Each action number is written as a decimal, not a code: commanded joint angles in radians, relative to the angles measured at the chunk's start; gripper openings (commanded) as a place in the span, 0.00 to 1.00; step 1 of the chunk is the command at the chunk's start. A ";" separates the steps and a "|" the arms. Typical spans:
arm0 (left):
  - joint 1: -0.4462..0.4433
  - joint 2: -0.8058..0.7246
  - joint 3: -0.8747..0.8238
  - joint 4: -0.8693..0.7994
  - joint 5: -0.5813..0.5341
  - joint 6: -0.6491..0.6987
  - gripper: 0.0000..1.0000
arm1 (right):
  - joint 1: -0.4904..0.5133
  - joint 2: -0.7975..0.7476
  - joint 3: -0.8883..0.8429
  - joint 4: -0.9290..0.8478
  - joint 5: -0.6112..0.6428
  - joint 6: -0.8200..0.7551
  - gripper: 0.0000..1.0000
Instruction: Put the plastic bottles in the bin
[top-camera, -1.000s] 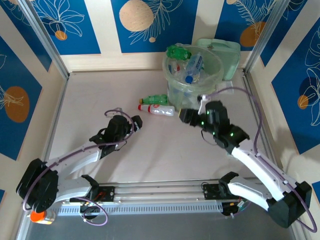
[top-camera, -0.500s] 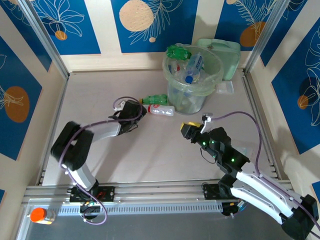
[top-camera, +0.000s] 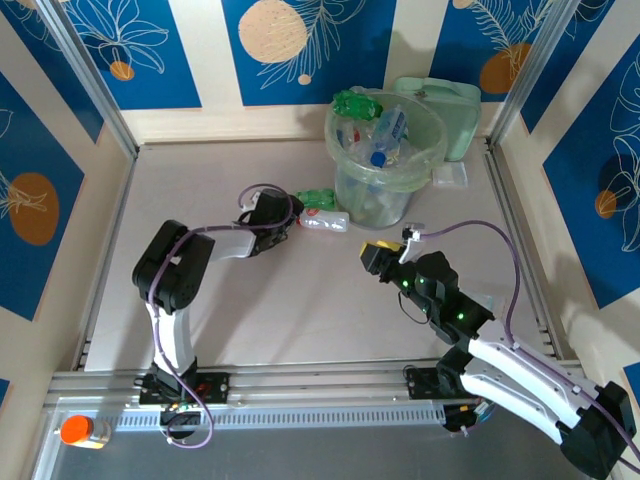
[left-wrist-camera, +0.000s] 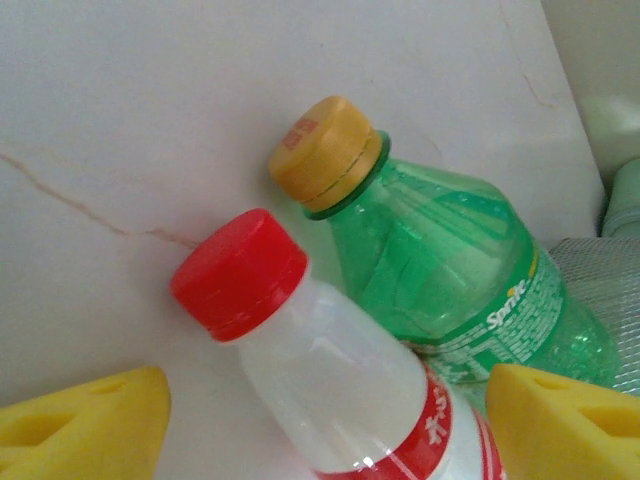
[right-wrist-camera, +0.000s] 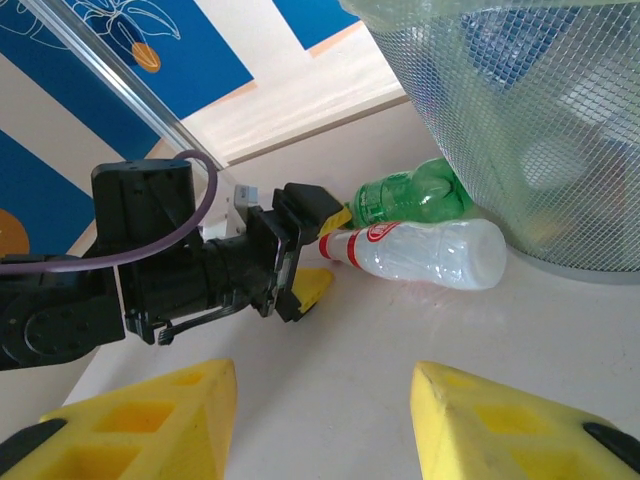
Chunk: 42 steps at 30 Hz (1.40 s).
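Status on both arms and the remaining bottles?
Left gripper open, straddling the white bottle at its red-capped end. Right gripper open, empty. Green bottle lies against the white one, beside the bin; it may get nudged.

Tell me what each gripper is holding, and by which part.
Nothing is held. The left gripper is open, its fingers either side of the white bottle just below the red cap, not clamped. The right gripper is open and empty.

Overhead from behind, down on the whole bench (top-camera: 300, 290); left wrist close, right wrist low, farther, sharing the white bottle (left-wrist-camera: 340, 390) and green bottle (left-wrist-camera: 450, 270).
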 joint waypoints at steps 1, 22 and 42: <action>0.006 0.057 0.047 -0.005 0.036 -0.030 0.81 | -0.004 -0.014 0.023 0.010 0.005 -0.002 0.50; -0.007 0.158 0.211 -0.131 0.061 -0.012 0.58 | -0.008 -0.022 0.028 -0.008 0.042 -0.007 0.49; -0.019 -0.121 -0.028 -0.170 0.075 0.148 0.36 | -0.008 -0.025 0.032 -0.018 0.037 -0.013 0.49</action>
